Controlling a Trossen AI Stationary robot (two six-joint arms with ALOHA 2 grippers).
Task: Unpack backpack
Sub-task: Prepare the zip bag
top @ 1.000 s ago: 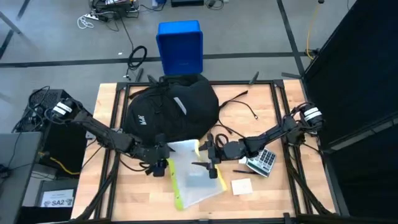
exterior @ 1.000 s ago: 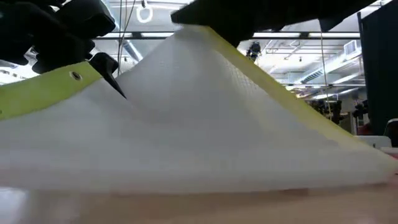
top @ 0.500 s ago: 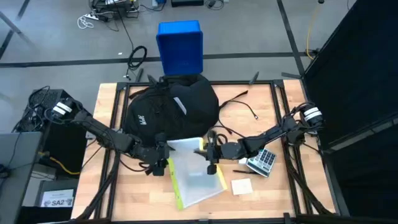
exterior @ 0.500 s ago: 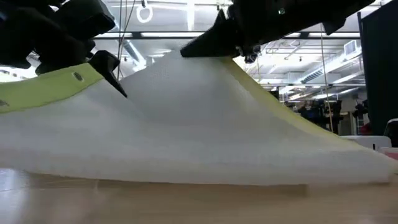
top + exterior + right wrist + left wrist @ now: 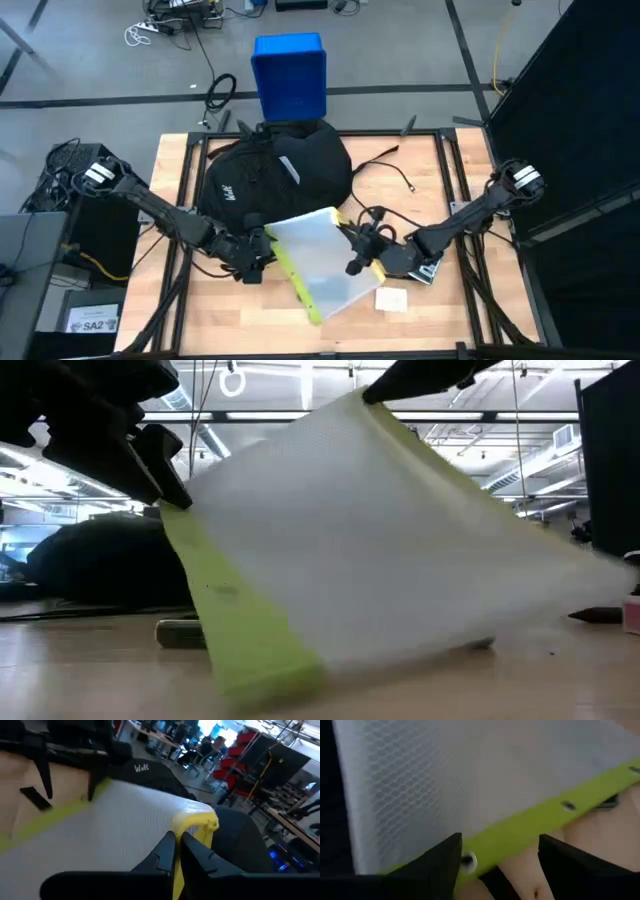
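Note:
The black backpack [image 5: 275,175] lies at the table's far middle, zipped side toward the near edge. In front of it a white mesh pouch [image 5: 325,265] with a yellow-green strip [image 5: 295,280] along one side and a yellow strip along the opposite side stands tilted: the green strip's near end rests on the table [image 5: 265,675]. My right gripper [image 5: 358,255] is shut on its yellow strip. My left gripper [image 5: 258,258] is open at the green strip's far corner [image 5: 470,860], which lies between its fingers; I cannot tell whether they touch it. My right gripper pinches the pouch's yellow strip [image 5: 192,827] between its two fingers, near that strip's far corner, which buckles over the fingertips. The fingers come from the table's right side, slanting down, across the strip. That side of the pouch is lifted off the table.
A calculator [image 5: 428,262] lies under my right arm, a white notepad [image 5: 390,298] lies near the pouch's near right corner. A black cable [image 5: 395,172] lies right of the backpack. A blue plastic box [image 5: 290,75] stands on the floor beyond the far edge.
My right gripper has shut on the pouch's yellow strip, then gone up and toward the table's right edge. The pouch has turned about and tipped up on that side, sliding a little to the right, its green strip's near end staying on the table.

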